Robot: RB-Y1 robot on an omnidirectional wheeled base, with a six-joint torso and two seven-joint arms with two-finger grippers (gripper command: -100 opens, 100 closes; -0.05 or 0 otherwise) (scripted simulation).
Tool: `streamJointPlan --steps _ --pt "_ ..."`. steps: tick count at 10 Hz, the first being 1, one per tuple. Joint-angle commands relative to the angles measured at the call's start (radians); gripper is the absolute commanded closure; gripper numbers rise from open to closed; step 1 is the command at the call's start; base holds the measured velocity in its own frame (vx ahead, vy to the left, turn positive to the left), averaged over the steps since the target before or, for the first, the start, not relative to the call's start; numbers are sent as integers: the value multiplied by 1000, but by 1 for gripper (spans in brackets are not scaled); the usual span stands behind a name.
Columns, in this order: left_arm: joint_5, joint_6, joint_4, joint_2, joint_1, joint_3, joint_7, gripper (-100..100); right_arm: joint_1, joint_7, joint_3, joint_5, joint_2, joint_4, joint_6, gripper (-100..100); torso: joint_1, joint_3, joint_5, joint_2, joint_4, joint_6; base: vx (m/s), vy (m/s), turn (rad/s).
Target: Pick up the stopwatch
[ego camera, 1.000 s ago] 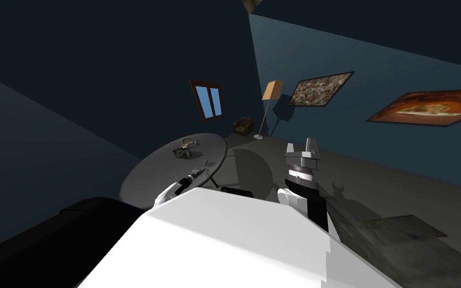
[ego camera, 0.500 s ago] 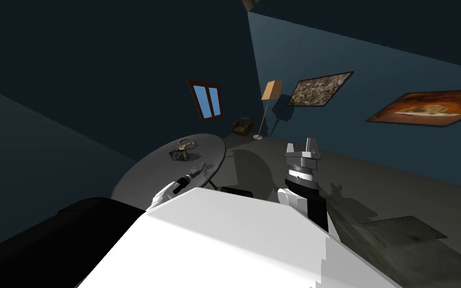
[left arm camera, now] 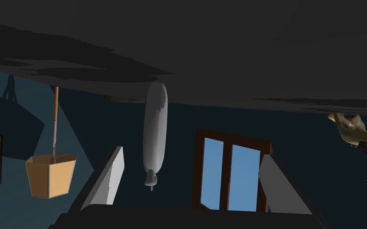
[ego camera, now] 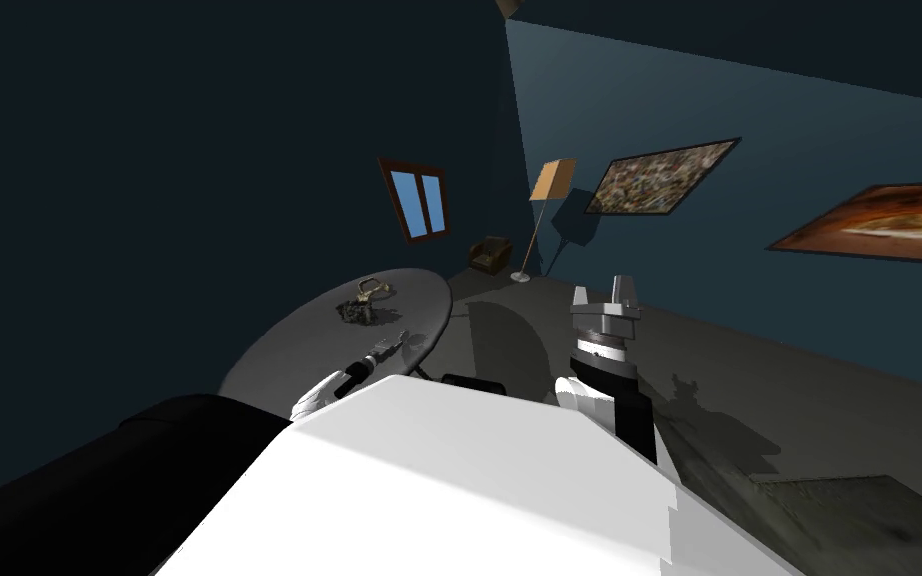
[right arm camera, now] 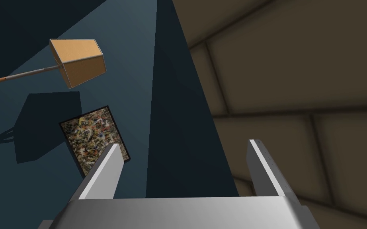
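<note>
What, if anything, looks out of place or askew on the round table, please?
Nothing stands out. A tan looped object and a dark lumpy object lie close together on the round grey table, nothing spilled; the tilt is the camera's.

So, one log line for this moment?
left gripper open | stopwatch ahead of it on table, not gripped | right gripper open, pointing up

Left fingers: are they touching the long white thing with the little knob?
Apart. The left wrist view shows the left fingers open on either side of the long white thing. Background shows between it and each finger.
</note>
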Motion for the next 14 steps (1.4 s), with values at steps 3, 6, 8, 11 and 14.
streamJointPlan --steps 3,6,8,11,14 --pt "-5 -103 62 4 30 39 -30 -100 0 0 0 0 0 0 0 0 1 0 0 0 0 0 121 -36 84" --pt "-7 -187 92 5 43 57 -45 -100 0 0 0 0 0 0 0 0 -1 0 0 1 0 0 104 -46 83" --pt "-10 -244 122 6 57 75 -60 -100 0 0 0 0 0 0 0 0 1 0 0 -1 0 0 131 -28 86" --pt "-14 -329 182 8 84 111 -89 -100 0 0 0 0 0 0 0 0 0 0 0 1 0 0 120 -55 84" --pt "-17 -414 212 9 97 129 -104 -100 0 0 0 0 0 0 0 0 1 0 0 1 0 0 102 -38 84"
